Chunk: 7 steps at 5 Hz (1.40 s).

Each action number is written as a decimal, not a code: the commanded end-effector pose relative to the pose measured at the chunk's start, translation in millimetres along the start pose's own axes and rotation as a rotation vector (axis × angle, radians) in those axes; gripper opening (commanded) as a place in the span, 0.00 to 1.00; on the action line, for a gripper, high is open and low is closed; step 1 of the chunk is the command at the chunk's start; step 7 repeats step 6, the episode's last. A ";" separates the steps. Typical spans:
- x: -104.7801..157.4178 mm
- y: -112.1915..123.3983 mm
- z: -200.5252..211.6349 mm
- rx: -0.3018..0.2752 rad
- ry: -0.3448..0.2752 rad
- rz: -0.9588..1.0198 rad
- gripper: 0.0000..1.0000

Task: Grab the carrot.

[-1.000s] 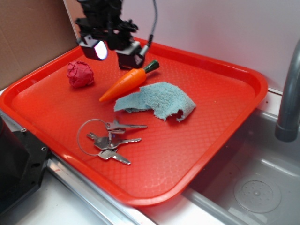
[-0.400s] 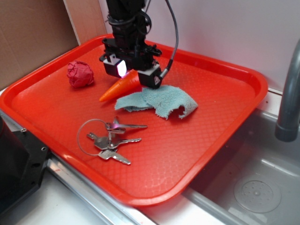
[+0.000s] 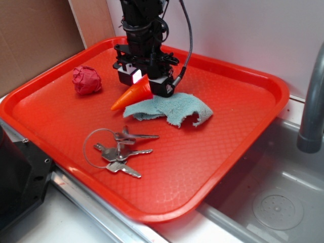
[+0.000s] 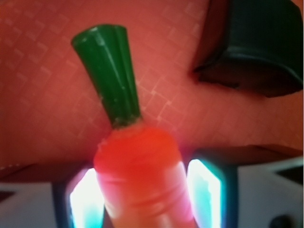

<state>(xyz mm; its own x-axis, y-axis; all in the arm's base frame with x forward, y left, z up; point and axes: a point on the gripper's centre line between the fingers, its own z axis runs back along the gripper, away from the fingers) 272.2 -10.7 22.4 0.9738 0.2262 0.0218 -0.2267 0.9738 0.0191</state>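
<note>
The orange carrot [image 3: 132,94] lies on the red tray [image 3: 243,147], its pointed tip towards the front left and its thick end hidden under my gripper [image 3: 147,83]. In the wrist view the carrot [image 4: 137,166] fills the gap between the two lit pads [image 4: 204,190] of the gripper [image 4: 142,199], which are closing in on both its sides. Its dark green stem [image 4: 109,76] sticks out beyond the fingers. The gripper is closing on the carrot, low over the tray.
A blue-green cloth [image 3: 172,109] lies right beside the carrot. A red paper ball [image 3: 86,80] sits to the left and a bunch of keys [image 3: 119,149] lies nearer the front. A sink [image 3: 273,202] and faucet [image 3: 311,101] stand on the right, a cardboard wall [image 3: 35,40] on the left.
The gripper came down from the tray's back left onto the carrot's thick end and its fingers drew together. The carrot's tip shifted slightly to the right.
</note>
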 end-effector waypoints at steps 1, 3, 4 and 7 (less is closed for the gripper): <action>-11.3 3.5 84.8 0.010 -0.063 0.035 0.00; -49.1 -0.4 143.0 -0.023 -0.070 0.035 0.00; -76.1 0.5 159.9 -0.062 -0.051 0.006 0.00; -86.0 -1.5 156.5 -0.089 -0.079 -0.052 0.00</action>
